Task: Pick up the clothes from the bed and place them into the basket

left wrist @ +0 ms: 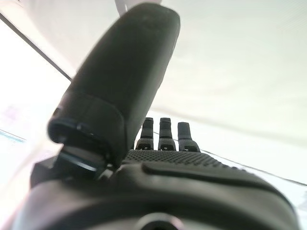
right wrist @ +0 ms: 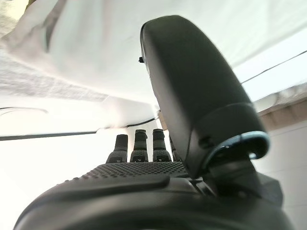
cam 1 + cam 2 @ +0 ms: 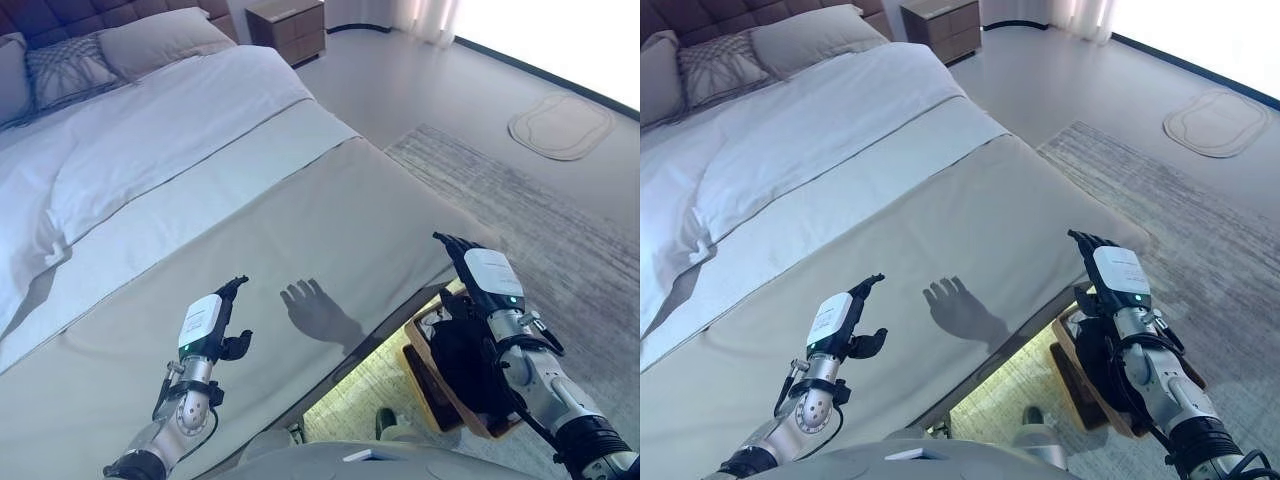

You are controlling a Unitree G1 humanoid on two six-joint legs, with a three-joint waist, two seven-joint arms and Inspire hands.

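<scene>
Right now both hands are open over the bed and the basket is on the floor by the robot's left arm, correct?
Not quite. The left hand and right hand are open over the bed, but the basket sits on the floor under the right arm, not the left; the left eye view shows it.

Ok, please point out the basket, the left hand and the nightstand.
basket (image 3: 432, 398): left eye view, on its wooden rim.
left hand (image 3: 203, 325): left eye view, on its white back.
nightstand (image 3: 943, 22): right eye view, on its front.

You had one bed (image 3: 300, 200), three pillows (image 3: 150, 40) at its far end, one nightstand (image 3: 287, 25), one basket (image 3: 450, 385) near right, and one mat (image 3: 560, 125) far right.
</scene>
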